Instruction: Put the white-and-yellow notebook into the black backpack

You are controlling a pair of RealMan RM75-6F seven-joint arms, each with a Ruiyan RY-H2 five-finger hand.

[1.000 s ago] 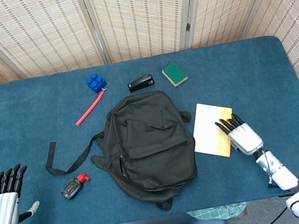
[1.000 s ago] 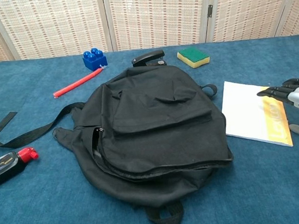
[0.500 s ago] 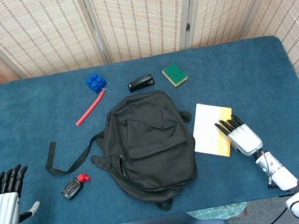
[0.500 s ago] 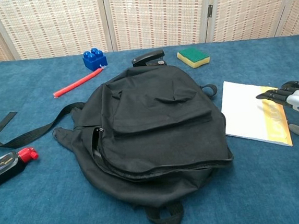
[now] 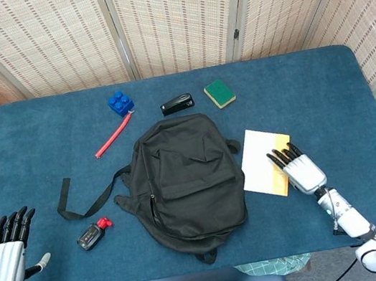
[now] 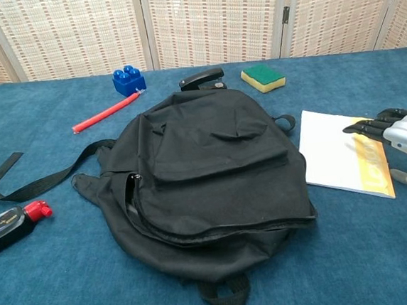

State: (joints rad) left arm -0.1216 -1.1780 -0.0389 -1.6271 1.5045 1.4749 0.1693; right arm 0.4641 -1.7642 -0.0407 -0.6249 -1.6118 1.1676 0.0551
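The white-and-yellow notebook lies flat on the blue table, just right of the black backpack. The backpack lies flat in the middle, its flap down. My right hand is open, palm down, and its outstretched fingers rest on the notebook's yellow right strip. My left hand is open with fingers straight at the table's near left corner, far from both; only the head view shows it.
A blue brick, a red pen, a black stapler and a green sponge lie beyond the backpack. Its strap trails left, by a small black bottle with a red cap.
My right hand has slid slightly left, further onto the notebook's yellow edge, and the notebook has shifted a little towards the backpack. The left hand has not moved.
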